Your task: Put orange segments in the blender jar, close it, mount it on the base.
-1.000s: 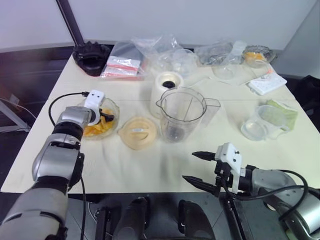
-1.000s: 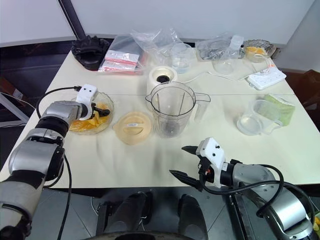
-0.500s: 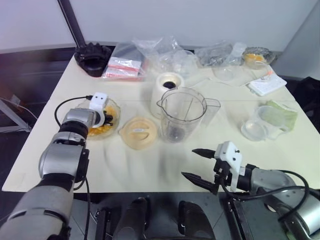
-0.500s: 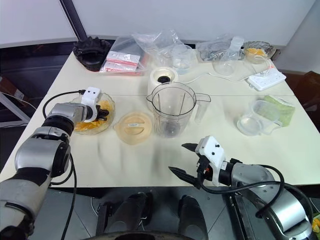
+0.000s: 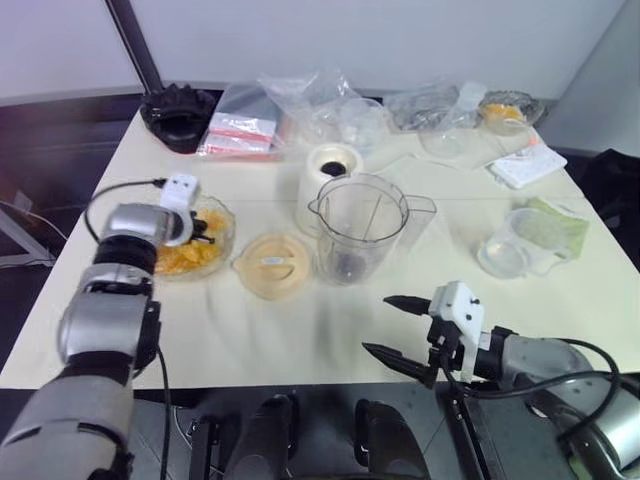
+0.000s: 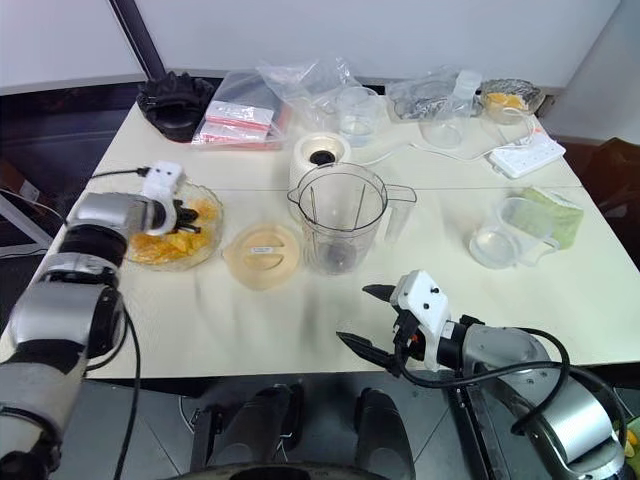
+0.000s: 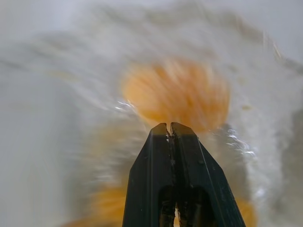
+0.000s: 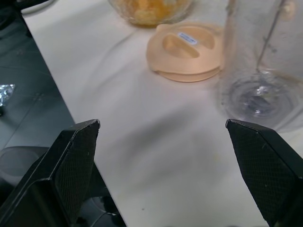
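The orange segments (image 5: 183, 258) lie in a glass bowl (image 5: 226, 217) at the table's left. My left gripper (image 5: 203, 233) hangs just above them, shut; in the left wrist view its fingertips (image 7: 161, 130) meet with nothing showing between them, over a blur of orange. The clear blender jar (image 5: 362, 225) stands upright and empty mid-table, dark blades at its bottom. Its cream lid (image 5: 272, 265) lies flat between the bowl and the jar. The cream-white base (image 5: 333, 165) stands just behind the jar. My right gripper (image 5: 378, 325) hovers open and empty over the table's near edge.
A black ridged round object (image 5: 178, 112) sits at the back left, with plastic bags (image 5: 300, 100) beside it. A small clear cup (image 5: 510, 255) and a green cloth (image 5: 555, 225) are at the right. A white power strip (image 5: 525, 165) and another dish (image 5: 508, 108) lie at the back right.
My left gripper has shut among the segments and risen a little over the bowl. The right gripper has stayed where it was.
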Robot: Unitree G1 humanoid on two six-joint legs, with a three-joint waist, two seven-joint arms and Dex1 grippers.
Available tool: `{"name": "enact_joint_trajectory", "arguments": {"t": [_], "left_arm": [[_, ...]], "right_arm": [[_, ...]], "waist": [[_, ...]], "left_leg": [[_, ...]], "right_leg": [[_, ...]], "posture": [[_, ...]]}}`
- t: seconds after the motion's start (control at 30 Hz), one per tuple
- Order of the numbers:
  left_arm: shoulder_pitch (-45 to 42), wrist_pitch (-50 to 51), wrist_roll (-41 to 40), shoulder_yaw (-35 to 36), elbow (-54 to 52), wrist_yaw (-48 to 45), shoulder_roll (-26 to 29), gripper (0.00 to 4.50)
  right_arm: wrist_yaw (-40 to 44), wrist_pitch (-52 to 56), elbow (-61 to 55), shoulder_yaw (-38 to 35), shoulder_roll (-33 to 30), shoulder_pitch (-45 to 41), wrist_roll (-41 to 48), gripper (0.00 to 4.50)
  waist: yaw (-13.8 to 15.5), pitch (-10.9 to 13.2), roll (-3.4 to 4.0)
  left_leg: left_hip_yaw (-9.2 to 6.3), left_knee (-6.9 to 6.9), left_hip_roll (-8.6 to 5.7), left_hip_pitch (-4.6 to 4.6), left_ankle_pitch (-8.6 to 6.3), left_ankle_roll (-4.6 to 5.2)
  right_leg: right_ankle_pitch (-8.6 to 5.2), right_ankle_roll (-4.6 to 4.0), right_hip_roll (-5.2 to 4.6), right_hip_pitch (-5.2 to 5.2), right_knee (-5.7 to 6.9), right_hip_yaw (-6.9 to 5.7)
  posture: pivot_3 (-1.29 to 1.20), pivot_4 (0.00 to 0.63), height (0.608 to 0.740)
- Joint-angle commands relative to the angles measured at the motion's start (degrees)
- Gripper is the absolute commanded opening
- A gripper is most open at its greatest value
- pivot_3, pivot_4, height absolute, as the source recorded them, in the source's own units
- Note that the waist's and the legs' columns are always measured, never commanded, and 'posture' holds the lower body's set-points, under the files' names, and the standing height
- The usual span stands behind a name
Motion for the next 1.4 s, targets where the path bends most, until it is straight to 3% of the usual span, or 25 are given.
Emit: {"name": "enact_joint_trajectory", "arguments": {"t": [0.03,0.2,0.33,0.43,0.63,0.67,0.77,1.17,1.4], "left_arm": [[4.0,9.3,-1.4,1.2,-15.7,-1.6,3.4,0.05],[10.7,21.0,-6.5,3.9,-34.2,-5.2,8.3,0.05],[12.5,21.3,-8.2,7.0,-35.4,-3.9,9.3,0.05],[11.8,20.2,-8.4,6.9,-33.1,-2.6,8.2,0.98],[10.0,17.0,-7.5,4.2,-28.5,-1.7,5.4,4.14],[9.7,16.6,-7.3,3.9,-28.0,-1.5,5.3,4.47],[8.2,13.1,-5.4,1.2,-24.0,-0.6,4.4,4.47],[-3.9,-7.4,-0.8,1.1,10.7,5.9,-6.5,4.47],[-6.1,-11.0,2.7,-0.2,20.3,7.2,-8.1,4.47]], "right_arm": [[0.1,0.6,-0.5,-1.6,-0.3,-1.3,1.4,4.50],[0.4,2.3,0.5,-1.8,-0.5,-3.8,2.1,4.50],[0.4,3.1,1.3,-1.9,-0.4,-5.3,2.5,4.50],[0.6,3.1,1.6,-1.3,-0.2,-5.7,2.4,4.50],[0.8,2.6,1.7,-1.5,-0.4,-4.9,2.1,4.50],[0.8,2.6,1.6,-1.6,-0.4,-4.8,2.0,4.50],[0.8,2.5,1.3,-2.0,-0.5,-4.2,2.0,4.50],[2.1,3.1,-0.3,-4.3,-3.1,-5.2,3.0,4.50],[1.2,5.5,-2.9,-7.2,-4.8,-7.5,5.6,4.50]], "waist": [[0.0,0.0,0.01],[0.0,0.0,0.00],[0.1,0.0,0.02],[0.4,0.0,0.03],[0.7,0.0,0.02],[0.6,0.0,0.02],[0.6,0.0,0.02],[0.6,0.0,0.00],[0.8,0.0,-0.02]], "left_leg": [[0.00,-0.02,0.00,0.00,0.00,0.01],[-0.03,-0.02,0.00,0.00,0.00,-0.01],[-0.05,-0.02,0.01,0.01,-0.05,-0.09],[-0.04,-0.02,0.01,0.05,-0.05,-0.10],[-0.03,-0.01,-0.02,0.03,0.02,0.00],[-0.03,-0.01,-0.02,0.02,0.02,0.00],[-0.03,-0.02,-0.02,0.02,0.02,0.00],[0.02,0.01,-0.04,0.00,0.04,0.03],[0.02,0.07,-0.04,0.01,0.04,0.04]], "right_leg": [[0.00,0.00,0.00,-0.01,0.00,0.01],[-0.01,-0.03,0.00,-0.03,0.00,0.01],[-0.11,-0.24,0.01,-0.04,0.01,0.01],[-0.11,-0.24,0.01,-0.02,0.01,0.01],[-0.01,-0.06,0.01,-0.01,-0.01,0.01],[-0.01,-0.06,0.00,-0.01,-0.01,0.01],[0.00,-0.06,0.01,-0.03,0.00,0.01],[0.02,-0.01,0.00,-0.02,-0.02,0.01],[0.03,-0.01,0.00,0.03,0.01,0.01]], "posture": [[0.00,0.150,0.740],[0.00,0.150,0.740],[0.00,0.150,0.740],[0.00,0.150,0.740],[0.00,0.150,0.740],[0.00,0.150,0.740],[0.00,0.150,0.740],[0.00,0.150,0.740],[0.00,0.150,0.740]]}}
